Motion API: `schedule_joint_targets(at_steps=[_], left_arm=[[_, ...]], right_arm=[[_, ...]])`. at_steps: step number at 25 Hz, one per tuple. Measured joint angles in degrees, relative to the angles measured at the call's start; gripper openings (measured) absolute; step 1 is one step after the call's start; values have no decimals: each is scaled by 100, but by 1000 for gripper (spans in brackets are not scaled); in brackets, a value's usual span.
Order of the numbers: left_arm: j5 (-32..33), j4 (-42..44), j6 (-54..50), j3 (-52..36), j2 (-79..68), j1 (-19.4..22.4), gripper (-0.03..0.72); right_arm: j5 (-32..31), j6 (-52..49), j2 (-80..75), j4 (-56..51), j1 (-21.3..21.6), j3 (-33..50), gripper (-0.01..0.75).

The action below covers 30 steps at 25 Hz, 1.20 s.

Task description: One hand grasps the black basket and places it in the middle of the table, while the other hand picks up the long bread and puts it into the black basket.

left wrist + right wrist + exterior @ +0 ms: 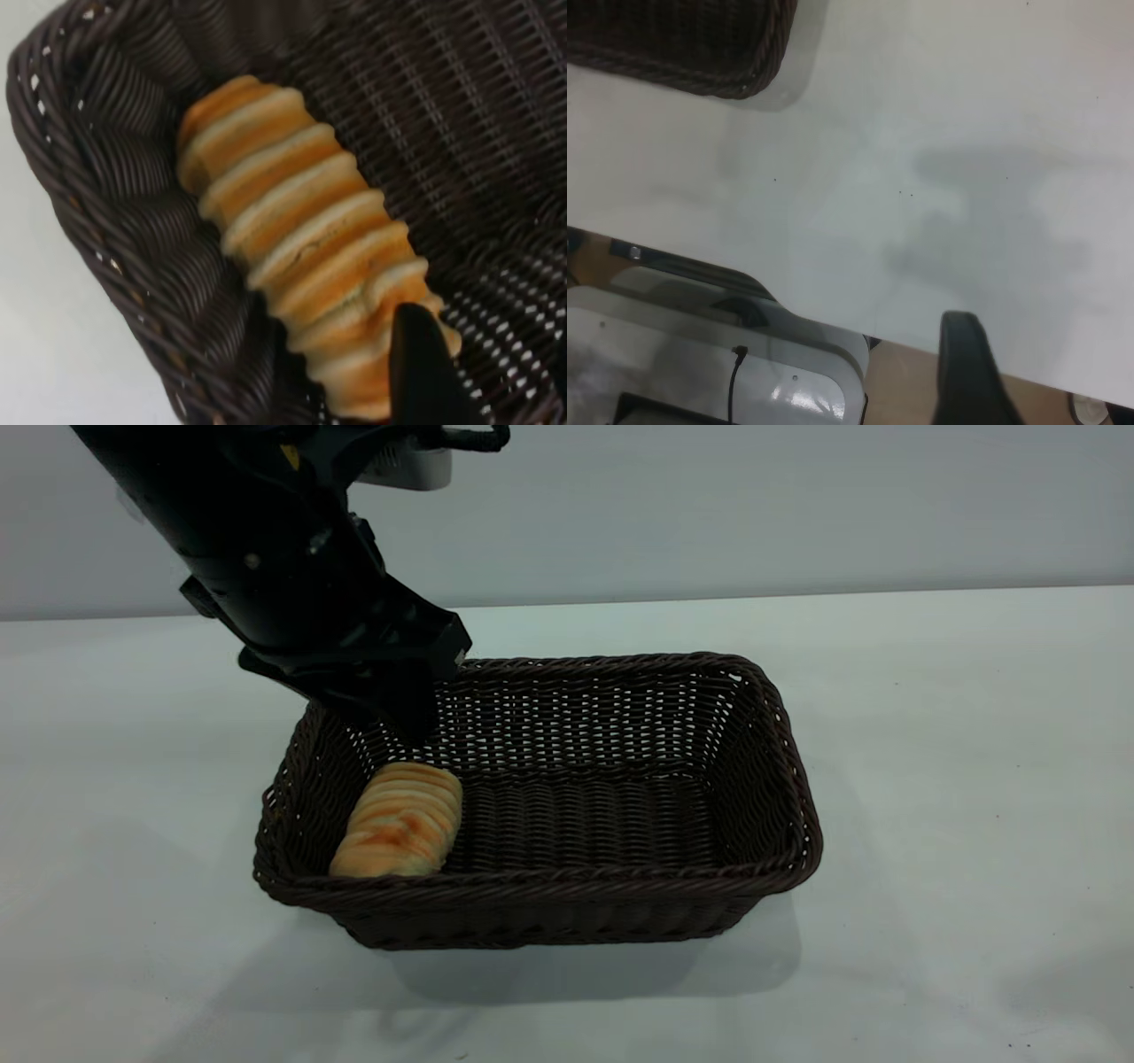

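A wide white-grey table (930, 779) fills the scene, with a plain pale wall (753, 505) behind its far edge. In the right wrist view the table's edge shows, with a white stand (744, 363) and a brownish floor (912, 372) below it.

The black basket (780, 779) stands near the middle of the table, its long sides running left to right. The long bread (400, 821) lies on the basket's floor at the left end, against the left wall. Its long axis runs from near-left to far-right, across the basket's length, one end by the near rim.

The left gripper (403, 722) hangs over the basket's far-left corner, just above the bread's far end. Its fingers are apart. The right gripper (970, 372) is off to the side above the table's edge, well apart from the basket; only one finger shows, but its fingers are apart too.
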State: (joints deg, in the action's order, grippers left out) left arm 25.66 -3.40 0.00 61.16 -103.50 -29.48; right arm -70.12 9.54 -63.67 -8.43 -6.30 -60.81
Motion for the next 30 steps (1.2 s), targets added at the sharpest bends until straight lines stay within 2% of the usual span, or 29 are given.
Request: schedule_joint_targets(at_steps=[3,8,12,16,20,24,30], left_arm=[[635,340,-71,320,162,0,441],[1866,1653,-772,953,758,0,447],[2828,2530,-1233,1015,1486,0,447],[3178,2473,-1245,1009,2431,5,447],[3303,2033,-912,1009,3391,5,447],[3756,1772,-674,988,4095,5,447],[4081,1610,-680,366,5112,5,447]], right_arm=[[-27,0,0,0,0,0,475],[-43,0,6,0,0,0,475],[-45,0,178,0,0,16,474],[-72,0,595,0,0,189,474],[-93,0,1064,-6,0,385,474],[-93,4,1514,-13,0,619,474],[-93,6,2161,-25,0,700,474]])
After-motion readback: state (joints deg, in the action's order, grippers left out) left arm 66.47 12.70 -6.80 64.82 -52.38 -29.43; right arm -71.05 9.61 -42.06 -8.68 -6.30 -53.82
